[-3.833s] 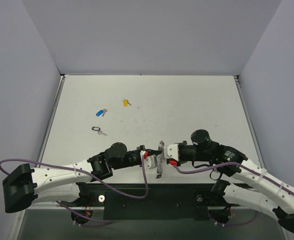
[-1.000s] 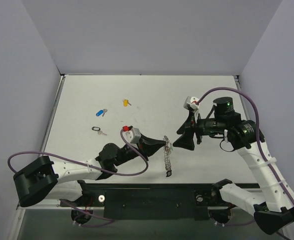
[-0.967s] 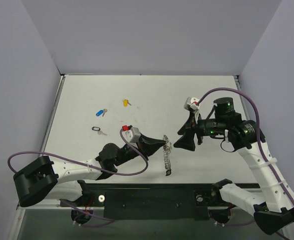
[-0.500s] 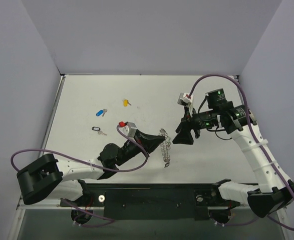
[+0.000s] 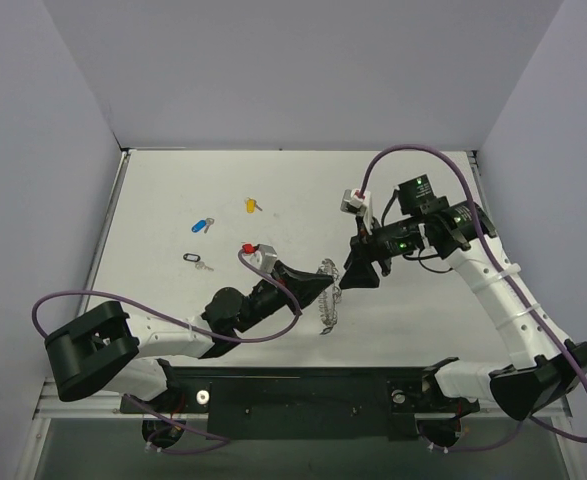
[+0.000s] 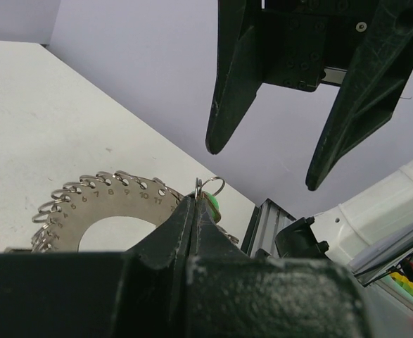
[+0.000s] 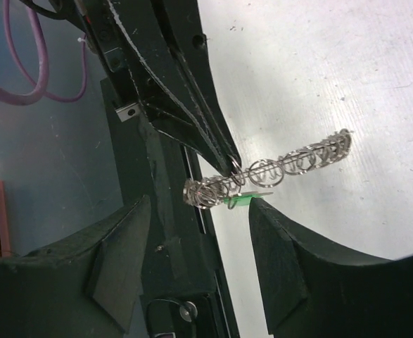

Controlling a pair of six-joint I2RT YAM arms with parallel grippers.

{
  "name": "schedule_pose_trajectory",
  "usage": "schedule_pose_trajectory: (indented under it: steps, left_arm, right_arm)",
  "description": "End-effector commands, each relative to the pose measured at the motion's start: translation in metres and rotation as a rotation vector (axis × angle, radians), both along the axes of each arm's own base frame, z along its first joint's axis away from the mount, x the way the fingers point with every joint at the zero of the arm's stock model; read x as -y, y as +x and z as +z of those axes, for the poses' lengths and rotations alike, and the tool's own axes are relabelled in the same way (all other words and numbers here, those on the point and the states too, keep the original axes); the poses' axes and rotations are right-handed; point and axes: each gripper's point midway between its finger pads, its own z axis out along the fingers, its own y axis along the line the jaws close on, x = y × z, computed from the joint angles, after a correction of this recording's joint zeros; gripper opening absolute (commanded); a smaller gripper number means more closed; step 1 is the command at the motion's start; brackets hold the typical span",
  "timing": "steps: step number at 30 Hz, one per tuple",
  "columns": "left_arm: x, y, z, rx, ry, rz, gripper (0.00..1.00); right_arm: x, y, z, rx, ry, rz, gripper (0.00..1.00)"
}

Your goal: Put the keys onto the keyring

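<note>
- The left pincer is clamped tight on the rim of the keyring, its tips meeting at one of the small wire loops.
- The keyring is a flat grey hoop with numbers along its band. From above it hangs edge-on from those tips, over the near middle of the surface.
- A green-headed key sits at the gripped end of the hoop, right beside the left tips.
- The right pincer stands wide and holds nothing. Its two dark fingers straddle that same end of the hoop, one close to the green head. Whether it touches the head I cannot tell.
- Well apart, on the far left of the surface, lie a blue-headed key, a yellow-headed key and a black-headed key.
</note>
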Motion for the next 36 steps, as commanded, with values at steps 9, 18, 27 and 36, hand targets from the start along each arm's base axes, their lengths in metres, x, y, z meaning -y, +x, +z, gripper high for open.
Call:
schedule_pose_trajectory:
  steps: [9, 18, 27, 36]
  left_arm:
    - [-0.013, -0.009, 0.07, 0.088, -0.241, -0.008, 0.0]
    - [-0.02, -0.01, 0.074, 0.091, -0.254, 0.013, 0.0]
    - [-0.023, -0.009, 0.075, 0.094, -0.259, 0.025, 0.0]
    - [-0.025, -0.01, 0.076, 0.093, -0.263, 0.027, 0.0]
  right_arm:
    - [-0.016, 0.024, -0.011, -0.024, 0.009, -0.076, 0.49]
    - [-0.022, 0.013, -0.017, -0.088, 0.045, -0.051, 0.36]
    - [-0.024, 0.005, -0.014, -0.108, 0.078, -0.027, 0.31]
    - [-0.023, 0.003, -0.012, -0.122, 0.1, -0.024, 0.19]
